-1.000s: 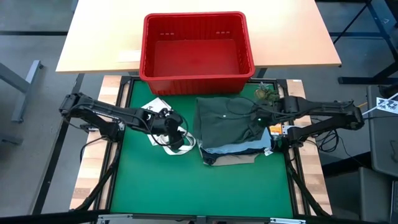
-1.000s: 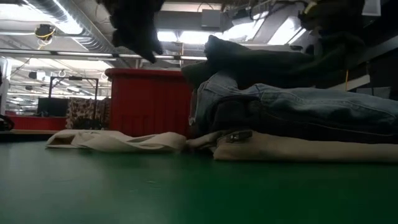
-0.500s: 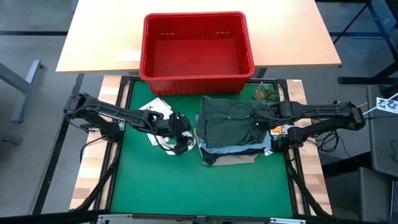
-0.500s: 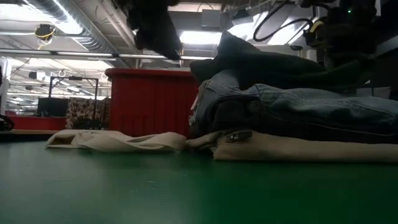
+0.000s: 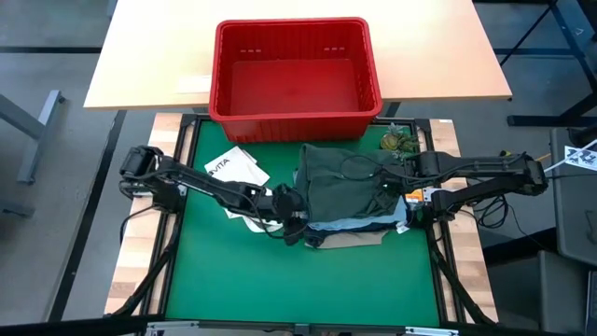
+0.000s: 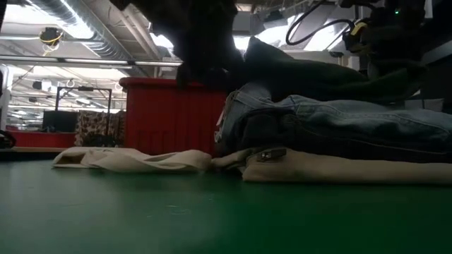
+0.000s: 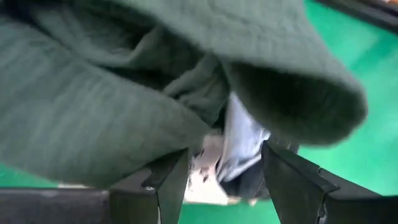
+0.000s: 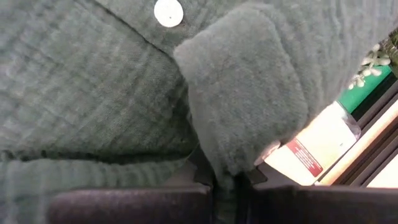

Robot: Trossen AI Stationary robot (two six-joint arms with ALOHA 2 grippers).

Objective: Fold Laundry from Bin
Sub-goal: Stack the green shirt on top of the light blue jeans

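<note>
Green counter (image 5: 224, 271), red bin (image 5: 296, 77) at its far edge, bare inside. Folded laundry (image 5: 350, 196) stacked just in front of the bin: dark olive-green piece (image 5: 340, 182) on top, light blue jeans (image 6: 339, 127) under it, beige trousers (image 6: 339, 169) lowest. Left pincer (image 5: 295, 224) wide, at the stack's left edge. Right pincer (image 5: 384, 183) clamped narrow on the olive-green piece. White tote bag (image 5: 233, 170) lying left of the stack.
</note>
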